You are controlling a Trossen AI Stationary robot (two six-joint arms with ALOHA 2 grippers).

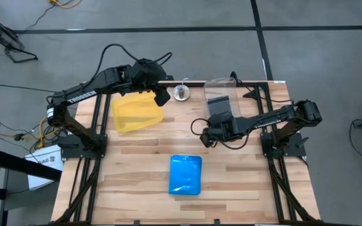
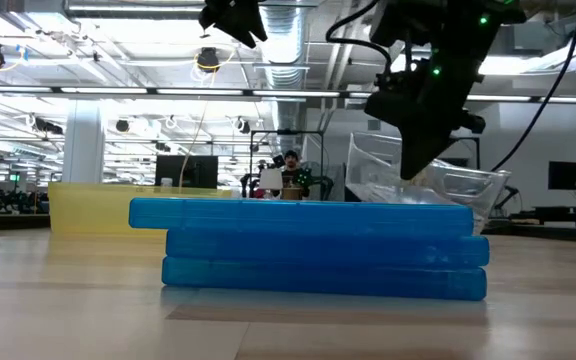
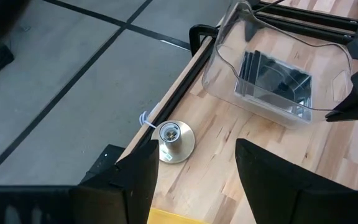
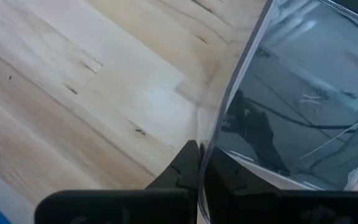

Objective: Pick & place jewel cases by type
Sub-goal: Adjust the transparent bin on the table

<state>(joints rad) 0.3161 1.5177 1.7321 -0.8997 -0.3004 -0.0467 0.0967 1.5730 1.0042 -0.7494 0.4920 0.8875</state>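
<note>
Blue jewel cases (image 1: 186, 174) — translucent, 3 stacked flat near front-centre of table; the low view shows edges not flush, top one offset sideways. Clear/black jewel cases (image 3: 273, 83) — lying inside the clear tub (image 1: 219, 94) at the back, stacked w/ slight stagger; exact count can't tell.
</note>
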